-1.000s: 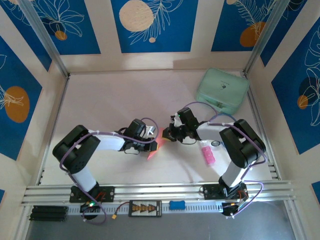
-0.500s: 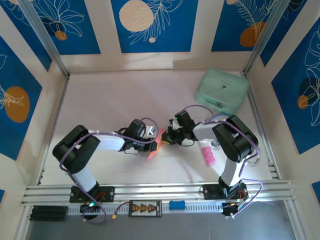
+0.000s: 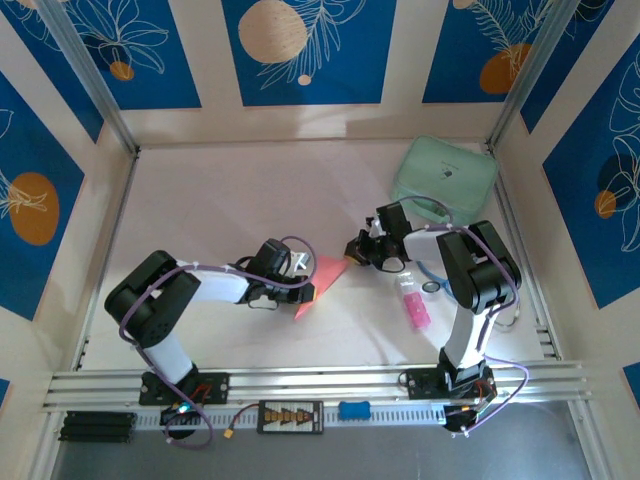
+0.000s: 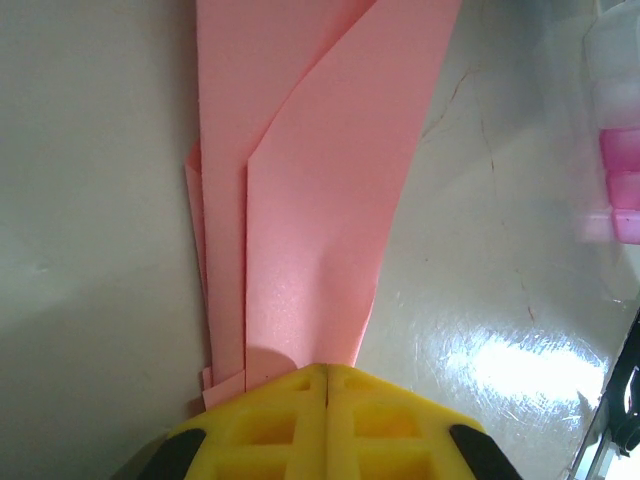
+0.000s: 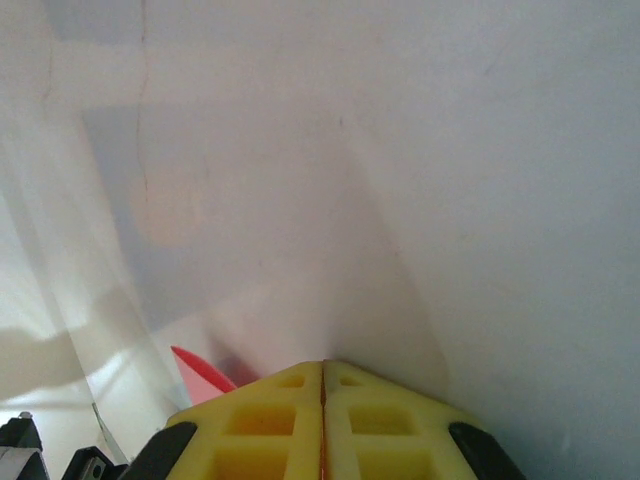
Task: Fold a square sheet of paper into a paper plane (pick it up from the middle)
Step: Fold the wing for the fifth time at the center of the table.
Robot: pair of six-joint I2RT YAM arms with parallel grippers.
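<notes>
The square sheet of paper is folded into a slim salmon-pink pointed dart, the paper plane (image 3: 326, 277), and lies flat mid-table with its tip toward the right arm. In the left wrist view its layered folds (image 4: 310, 200) run up and away from my left gripper (image 4: 327, 372). That gripper (image 3: 305, 290) is shut, its tips pinching the paper's near end. My right gripper (image 3: 356, 250) is shut and empty, just off the paper's tip. In the right wrist view a red-pink corner of the paper (image 5: 200, 373) peeks out left of the shut right gripper (image 5: 323, 365).
A mint-green rounded case (image 3: 445, 180) stands at the back right. A small bright-pink stick-shaped object (image 3: 414, 308) lies by the right arm and also shows in the left wrist view (image 4: 620, 185). An aluminium rail (image 3: 300, 385) runs along the near edge.
The right gripper has drawn back to the right and away from the paper, toward the green case. The paper's pointed end now lies uncovered. The left arm has stayed in place.
</notes>
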